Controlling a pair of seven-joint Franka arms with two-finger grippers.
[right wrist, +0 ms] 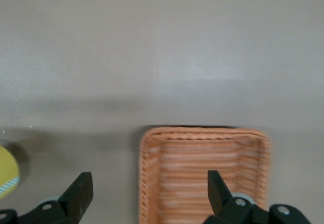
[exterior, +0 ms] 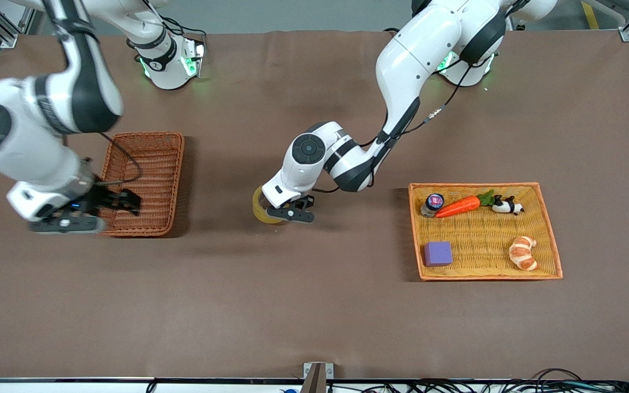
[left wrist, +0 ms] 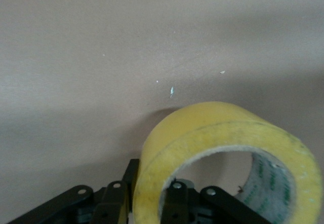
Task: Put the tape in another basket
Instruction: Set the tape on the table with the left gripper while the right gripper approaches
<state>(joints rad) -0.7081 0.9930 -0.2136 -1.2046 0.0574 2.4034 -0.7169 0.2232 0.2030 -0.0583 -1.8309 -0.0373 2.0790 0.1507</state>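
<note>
The tape (exterior: 261,207), a yellowish roll, stands between the opening fingers of my left gripper (exterior: 294,212) on the bare table between the two baskets. In the left wrist view the gripper (left wrist: 152,189) is opening around the wall of the tape (left wrist: 202,128), with one finger outside the ring and one inside it. The reddish-brown woven basket (exterior: 156,164) lies toward the right arm's end of the table. My right gripper (exterior: 128,200) is open and empty over that basket's part nearer the front camera. In the right wrist view the gripper (right wrist: 149,191) straddles one side rim of the basket (right wrist: 202,131).
A shallow orange-yellow tray (exterior: 478,240) lies toward the left arm's end of the table. It holds a small jar (exterior: 432,204), a toy carrot (exterior: 459,206), a black-and-white figure (exterior: 506,205), a croissant (exterior: 523,252) and a purple block (exterior: 437,254).
</note>
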